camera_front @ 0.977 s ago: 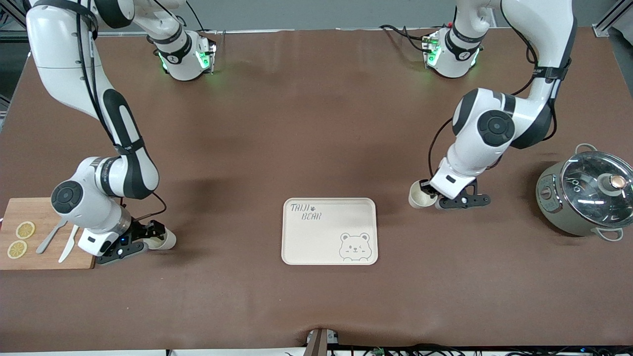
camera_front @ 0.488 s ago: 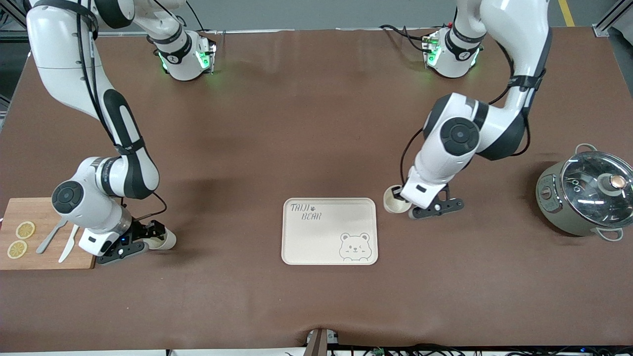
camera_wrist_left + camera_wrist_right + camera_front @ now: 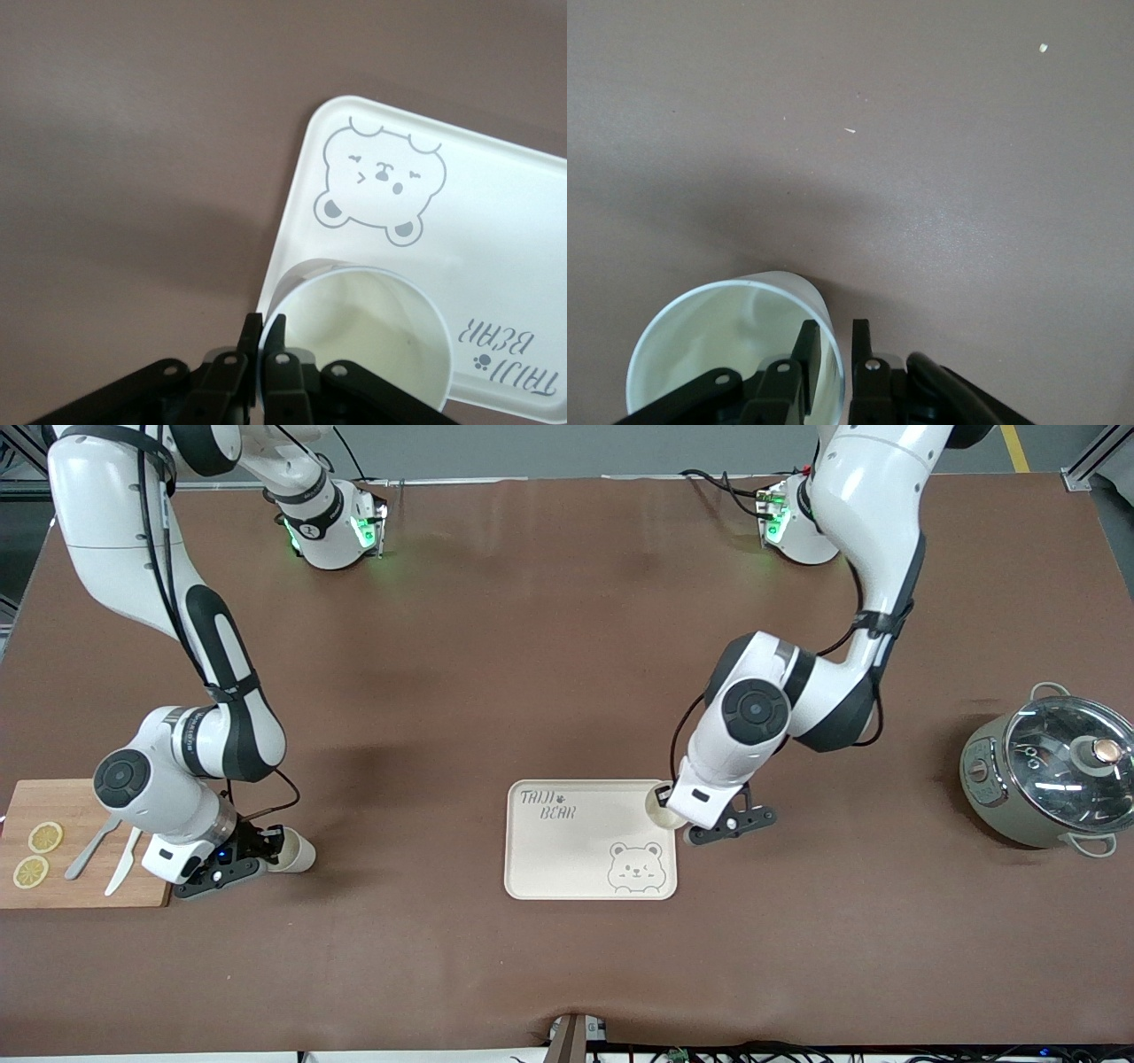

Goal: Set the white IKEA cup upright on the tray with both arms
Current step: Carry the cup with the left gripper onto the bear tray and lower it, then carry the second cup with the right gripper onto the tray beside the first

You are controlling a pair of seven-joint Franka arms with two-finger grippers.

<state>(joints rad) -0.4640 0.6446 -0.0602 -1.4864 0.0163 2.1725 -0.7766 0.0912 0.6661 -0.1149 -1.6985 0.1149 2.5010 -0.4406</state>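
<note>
Starting at the right arm's end of the surface (image 3: 496,646), the wooden cutting board (image 3: 89,886) with its lemon slices has not changed at all. Just beside it, the right gripper (image 3: 268,852) has stayed low at its own white cup (image 3: 294,854), and that cup has not moved. In the right wrist view the cup's wall runs between the jaws, but I cannot tell if they are squeezing it yet. Next comes the tray (image 3: 576,850), which sits in the same spot as before. The big change is the left arm. A moment ago the left gripper (image 3: 673,811) held the other white cup (image 3: 657,806) well apart from the tray, toward the left arm's end. Now it has carried that cup over the tray's edge, above the bear face (you can see the bear just past the cup in the left wrist view). Its jaws are tight on the cup's rim. The pot (image 3: 1045,779) with the glass lid has not been touched. So I think this cup is nearly home and only needs setting down standing up, while the first cup has yet to be lifted.
</note>
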